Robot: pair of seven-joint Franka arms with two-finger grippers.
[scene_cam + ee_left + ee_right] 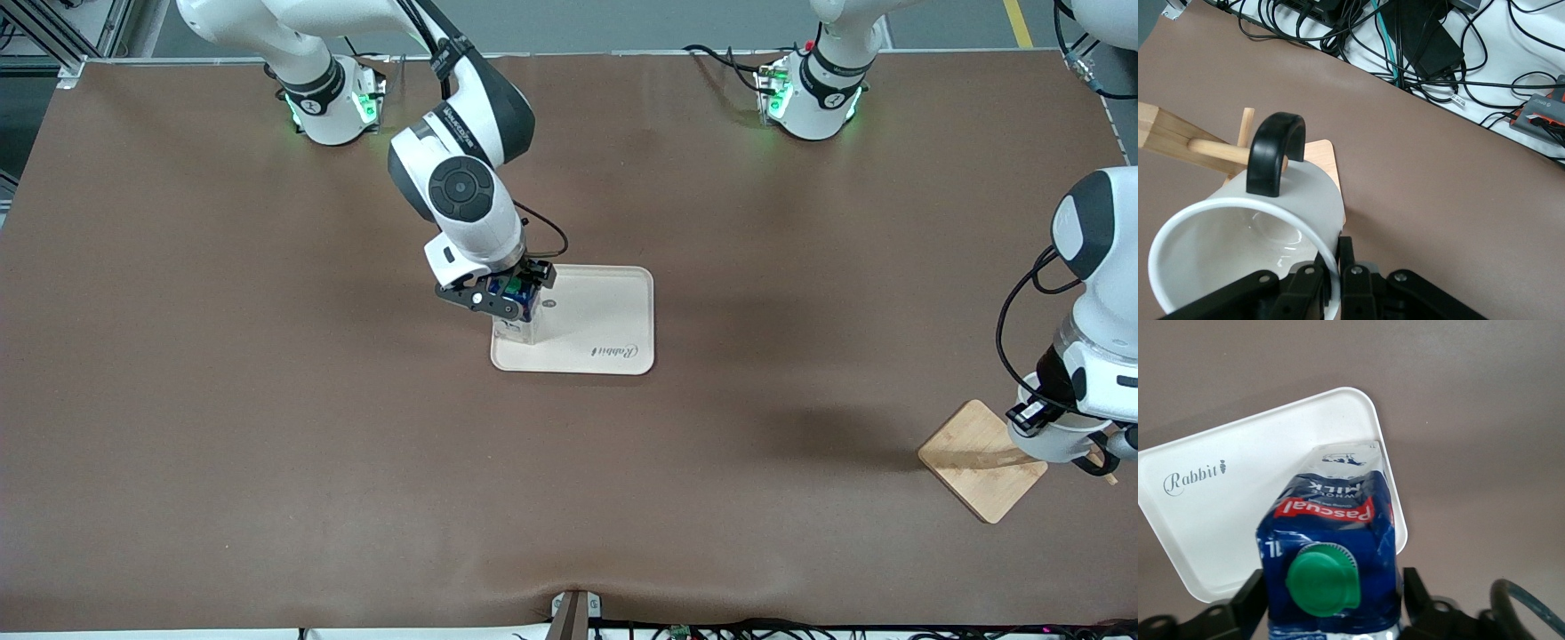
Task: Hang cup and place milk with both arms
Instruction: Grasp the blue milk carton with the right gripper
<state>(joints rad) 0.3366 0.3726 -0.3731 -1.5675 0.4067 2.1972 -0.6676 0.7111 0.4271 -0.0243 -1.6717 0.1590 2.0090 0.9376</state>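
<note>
The milk (517,313), a dark blue carton with a green cap (1321,580), stands on the corner of the white tray (613,307) nearest the right arm's end. My right gripper (1333,600) is down around the carton's top. It is open, one finger close along each side and a thin gap at one of them. My left gripper (1338,270) is shut on the rim of the white cup (1238,247). It holds the cup tilted over the wooden rack's base (978,467). The black handle (1275,153) is at the tip of the rack's peg (1215,150).
The tray (1218,520) lies mid-table with "Rabbit" printed on it. The rack's wooden post (1158,127) slants over its square base (1328,167) near the left arm's end. Cables and a power brick (1425,40) lie off the table's edge.
</note>
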